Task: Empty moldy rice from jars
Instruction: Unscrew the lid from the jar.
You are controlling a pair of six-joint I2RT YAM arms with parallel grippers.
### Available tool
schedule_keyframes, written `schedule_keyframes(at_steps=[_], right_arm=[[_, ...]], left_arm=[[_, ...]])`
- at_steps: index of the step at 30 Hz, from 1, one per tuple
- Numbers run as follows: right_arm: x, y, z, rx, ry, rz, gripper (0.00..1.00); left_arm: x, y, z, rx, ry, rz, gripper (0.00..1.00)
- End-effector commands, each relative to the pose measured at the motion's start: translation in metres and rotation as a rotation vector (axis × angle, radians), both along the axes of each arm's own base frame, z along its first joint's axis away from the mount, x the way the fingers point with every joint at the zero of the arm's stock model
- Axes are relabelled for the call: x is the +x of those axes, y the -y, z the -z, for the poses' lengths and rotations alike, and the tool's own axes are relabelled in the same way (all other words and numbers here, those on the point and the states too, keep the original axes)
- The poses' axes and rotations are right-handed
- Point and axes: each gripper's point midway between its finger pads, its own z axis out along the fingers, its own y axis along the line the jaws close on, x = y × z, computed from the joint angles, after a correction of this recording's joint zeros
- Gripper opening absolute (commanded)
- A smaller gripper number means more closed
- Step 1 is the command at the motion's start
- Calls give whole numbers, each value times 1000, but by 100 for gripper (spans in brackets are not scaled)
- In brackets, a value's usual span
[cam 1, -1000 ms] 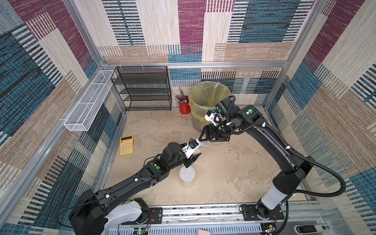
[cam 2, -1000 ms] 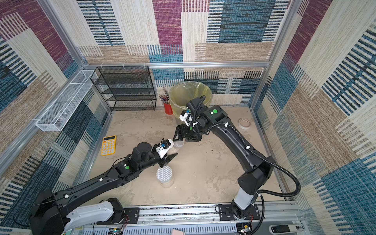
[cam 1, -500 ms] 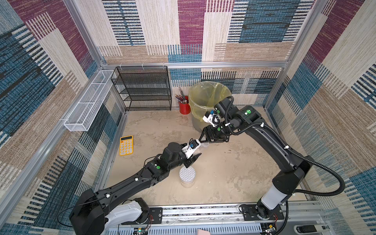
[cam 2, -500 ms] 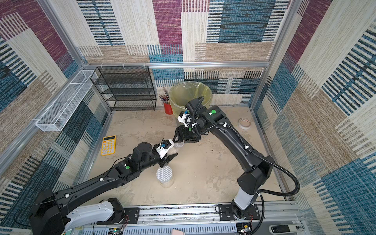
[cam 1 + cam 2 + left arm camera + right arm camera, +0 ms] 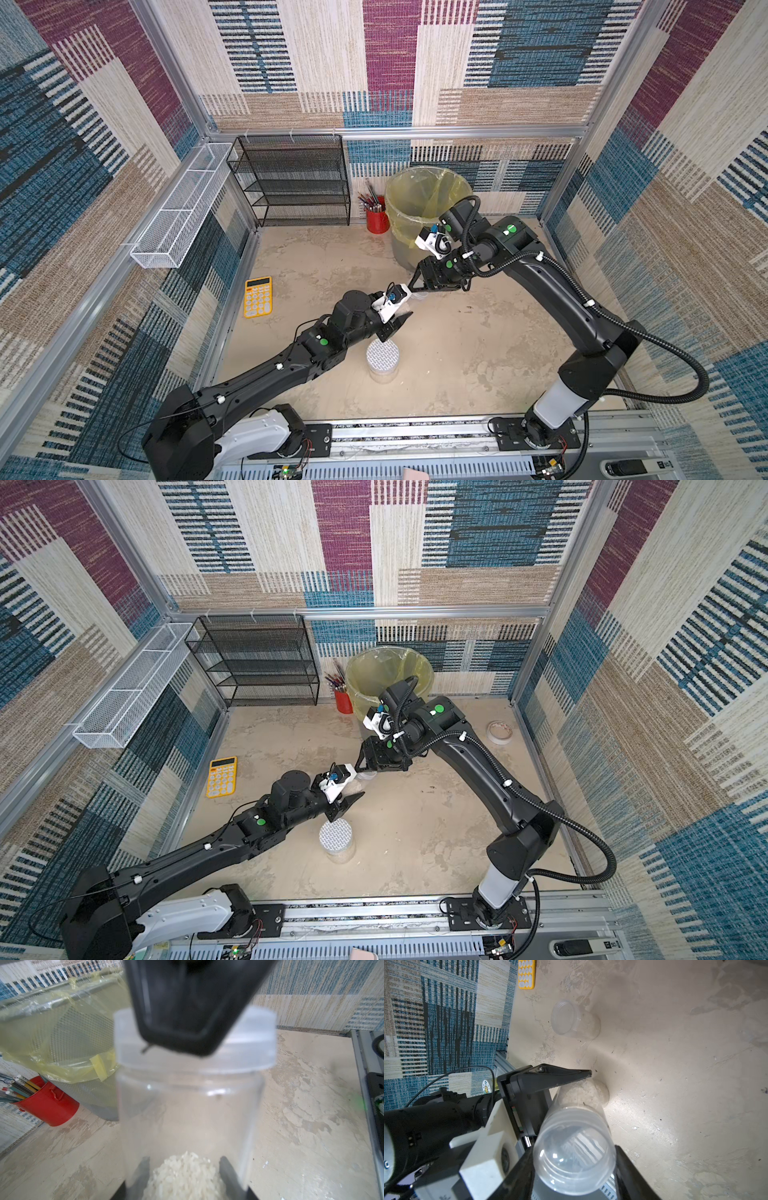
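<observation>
A clear jar [image 5: 187,1115] with a clear lid [image 5: 249,1049] stands mid-table, with moldy rice [image 5: 185,1176] heaped at its bottom. My left gripper [image 5: 185,1159] is shut on the jar's lower body, one finger [image 5: 554,1078] lying along its side. My right gripper [image 5: 574,1157] comes from above, and its jaws press both sides of the lid [image 5: 574,1153]. In both top views the two grippers [image 5: 409,307] [image 5: 417,291] meet at this jar [image 5: 365,776]. A second jar with a white grid lid [image 5: 382,356] stands nearer the front. A third clear-lidded jar [image 5: 575,1020] stands beyond, toward the calculator.
A mesh bin lined with a yellow bag [image 5: 428,199] stands at the back, with a red pencil cup [image 5: 377,214] beside it. A yellow calculator [image 5: 258,296] lies at the left. A black wire shelf [image 5: 299,183] and a white wire basket [image 5: 178,216] line the walls. A tape roll [image 5: 500,732] lies at the right.
My right gripper has shifted slightly and its jaws have narrowed onto the lid. The left arm and the jar have stayed still.
</observation>
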Motion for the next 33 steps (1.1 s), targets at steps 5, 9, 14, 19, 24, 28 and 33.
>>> schedule_keyframes(at_steps=[5, 9, 14, 19, 24, 28, 33], right_arm=[[-3, -13, -31, 173, 183, -108, 44], [0, -18, -35, 210, 221, -113, 45], [-4, -22, -38, 224, 253, -197, 45], [-4, -21, -41, 216, 347, -271, 50], [-2, -26, -45, 253, 407, -318, 53], [-2, -28, -45, 253, 462, -387, 49], [5, -27, -54, 223, 602, -456, 44]], left_arm=[[-7, 1, -1, -9, 3, 33, 0], [-9, 0, 2, -8, -6, 40, 0], [-12, 0, 2, -1, -12, 54, 0], [-15, 1, 0, -16, -15, 65, 0], [-18, 1, 0, -18, -17, 76, 0], [-19, -1, -2, -21, -6, 80, 0], [-23, -2, -2, -32, -10, 90, 0]])
